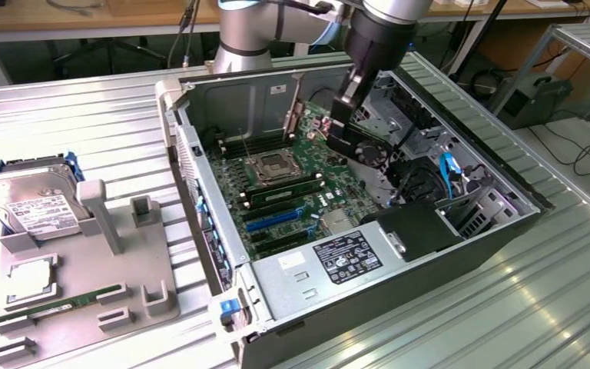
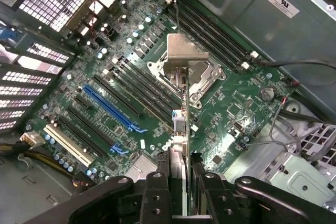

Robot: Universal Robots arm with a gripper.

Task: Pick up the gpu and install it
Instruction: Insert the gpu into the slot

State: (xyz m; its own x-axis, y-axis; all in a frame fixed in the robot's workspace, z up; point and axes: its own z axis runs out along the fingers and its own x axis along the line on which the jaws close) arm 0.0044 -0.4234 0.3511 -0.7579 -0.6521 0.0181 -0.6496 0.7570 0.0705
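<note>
My gripper (image 1: 347, 106) hangs over the open computer case (image 1: 197, 165), shut on the gpu (image 1: 362, 144), a black card with a small fan that is held above the motherboard (image 1: 286, 192). In the wrist view the gpu (image 2: 180, 124) runs edge-on away from my gripper (image 2: 180, 178), its silvery bracket (image 2: 181, 53) at the far end over the processor socket (image 2: 207, 77). The fingers (image 2: 156, 184) clamp both faces of the card. The long blue expansion slot (image 2: 107, 107) lies off to one side of the card and apart from it.
A grey fixture tray (image 1: 120, 261) at the exterior view's left holds a hard drive (image 1: 28, 201), a processor (image 1: 31, 280) and a green memory stick (image 1: 59, 304). Inside the case sit the power supply (image 1: 346, 257), drive cages (image 1: 469, 207) and loose cables (image 2: 283, 124).
</note>
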